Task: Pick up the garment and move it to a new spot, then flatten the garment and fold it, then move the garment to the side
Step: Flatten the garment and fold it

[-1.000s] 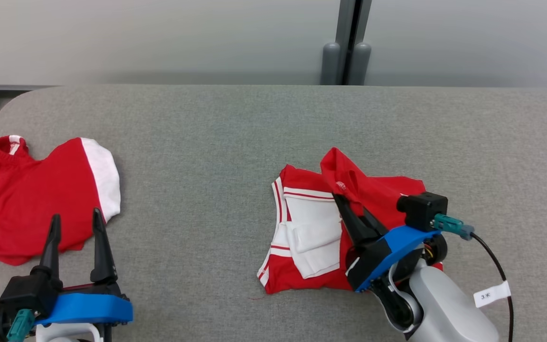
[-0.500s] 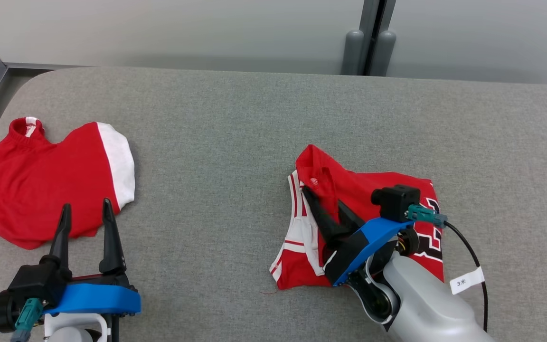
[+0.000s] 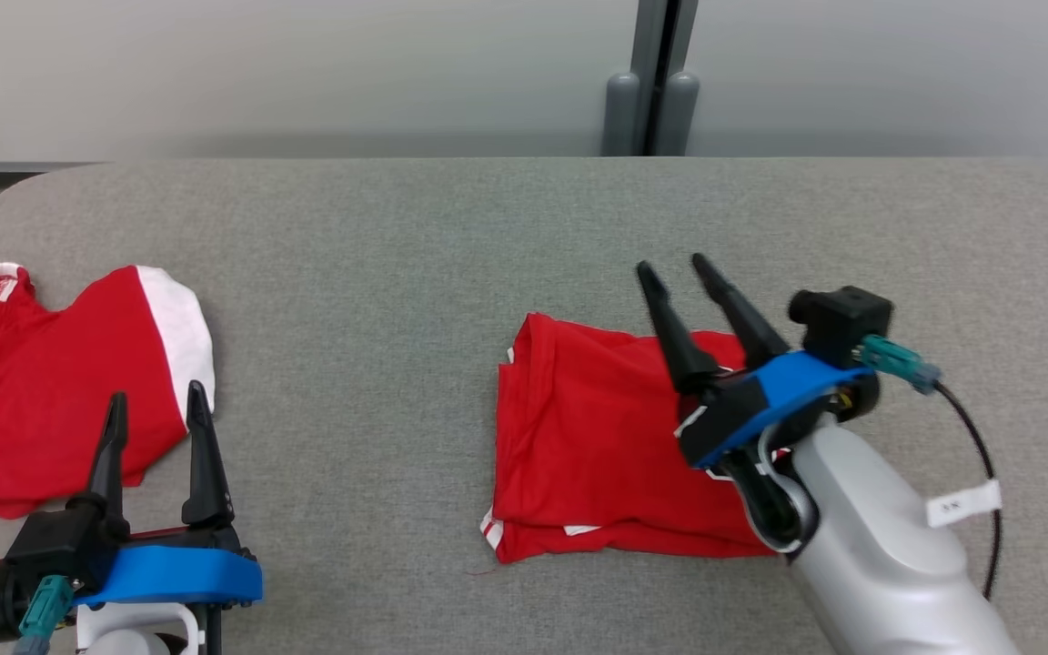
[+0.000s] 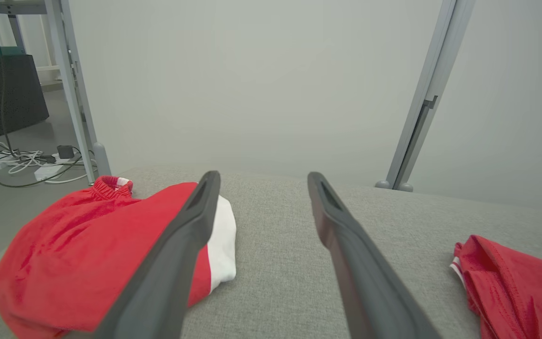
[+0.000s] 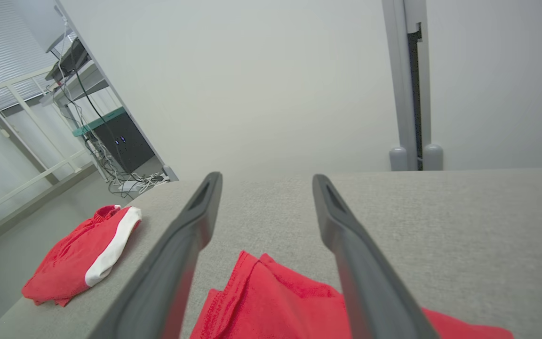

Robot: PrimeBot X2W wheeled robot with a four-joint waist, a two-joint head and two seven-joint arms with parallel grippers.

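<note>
where the grey table [image 3: 378, 255] rounds off at its far left corner, we see a red and white garment [image 3: 42, 382] lying close to the left edge, its elastic band toward that corner. our left gripper [image 3: 155, 396] hangs by the near edge, its fingertips crossing that garment's near hem in the head view, the two fingers spread wide with nothing between them. to its right we have a broad bare stretch of table running from near edge to far edge. past it lies the folded red garment [image 3: 597, 437], a flat rough rectangle right of centre, nearer the front edge than the back, with slivers of white trim at its left corners. our right gripper [image 3: 668, 266] sits over the garment's far right part, its fingertips reaching past the far hem over bare table, fingers parted wide and holding nothing. its pale forearm [image 3: 879, 546] hides the garment's near right corner. right of the arm the table runs on bare. behind the far edge a grey upright post [image 3: 647, 82] stands against a pale wall [image 3: 306, 73]. off the table's left end, the left wrist view shows a metal rack [image 4: 71, 84], a black box [image 4: 3, 89] and loose cables [image 4: 21, 162] on the floor.
</note>
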